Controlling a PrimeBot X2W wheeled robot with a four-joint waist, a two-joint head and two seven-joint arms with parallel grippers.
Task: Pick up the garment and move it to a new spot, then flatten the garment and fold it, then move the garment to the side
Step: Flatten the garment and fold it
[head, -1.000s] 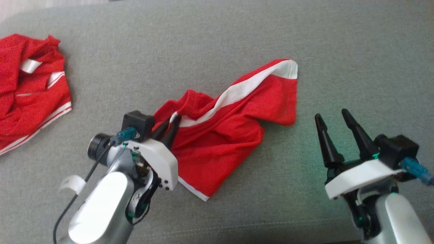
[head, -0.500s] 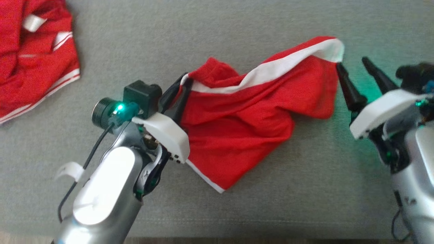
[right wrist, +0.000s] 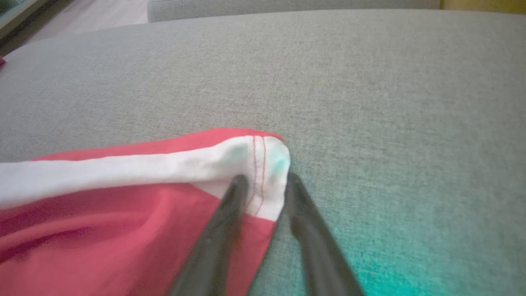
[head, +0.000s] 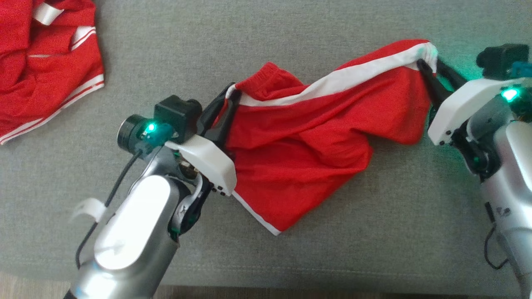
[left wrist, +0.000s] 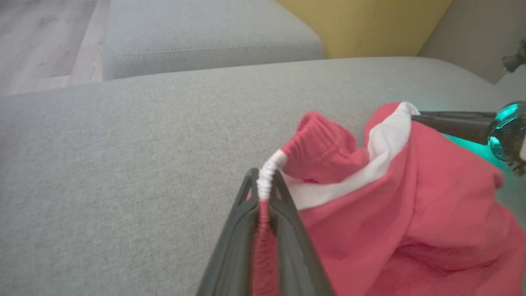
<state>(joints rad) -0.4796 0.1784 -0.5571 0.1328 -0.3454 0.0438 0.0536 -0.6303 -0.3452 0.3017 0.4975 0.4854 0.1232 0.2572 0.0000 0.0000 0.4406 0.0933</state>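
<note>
Stretching across a grey woven-fabric sofa cushion (head: 208,50), seen from above, is a pair of red sports shorts with white side stripes (head: 299,153).

At the far left lies a second crumpled red garment with white trim (head: 41,74), well apart and not involved.

Left of centre, the left jaws are pinched tight on the gathered elastic waistband (left wrist: 267,176), with red and white cloth squeezed between them. From there the shorts sag rightward, mostly rumpled on the cushion, with one leg trailing toward the near edge.

At the right, the right jaws stand part-way apart astride the white hem corner (right wrist: 254,164) where the stripe ends. One touches the cloth and the other sits just beside its edge. They have not bitten yet.

The step in hand looks like securing a second hold so the shorts can be flattened. To do it well, the right jaws should close with the corner deep between them, past the stitched hem, before any pull. Both arms should then draw apart evenly and low over the cushion. A shallow bite risks the corner slipping free.
</note>
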